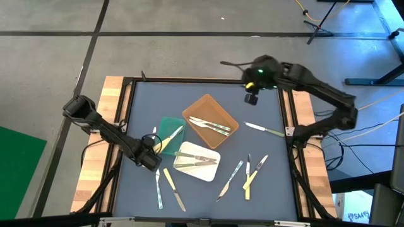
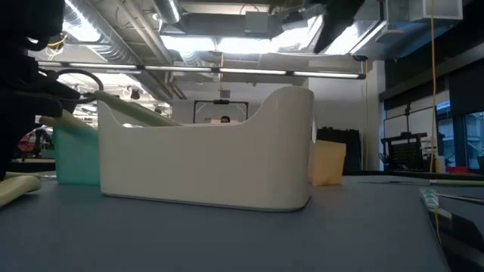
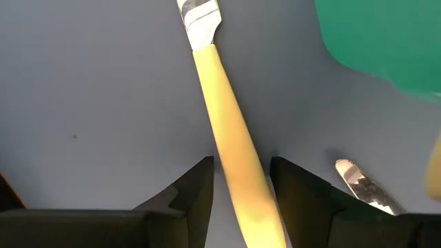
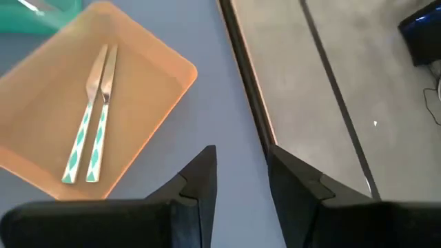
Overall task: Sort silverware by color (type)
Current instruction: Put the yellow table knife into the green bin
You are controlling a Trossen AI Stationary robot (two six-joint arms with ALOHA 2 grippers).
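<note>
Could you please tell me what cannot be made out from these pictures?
- Low view: the white tray hides its contents and most of the table behind.
- Left wrist view: the yellow-handled utensil between the left gripper fingers is cut off at the edge.
- High view: utensil types in the brown tray are too small.

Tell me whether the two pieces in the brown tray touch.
Hard to tell: the right wrist view shows both pieces in the brown tray very close at the blade tips, with a gap between the handles.

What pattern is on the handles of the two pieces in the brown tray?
Green-and-white diamond pattern on the two handles, clearest in the right wrist view.
</note>
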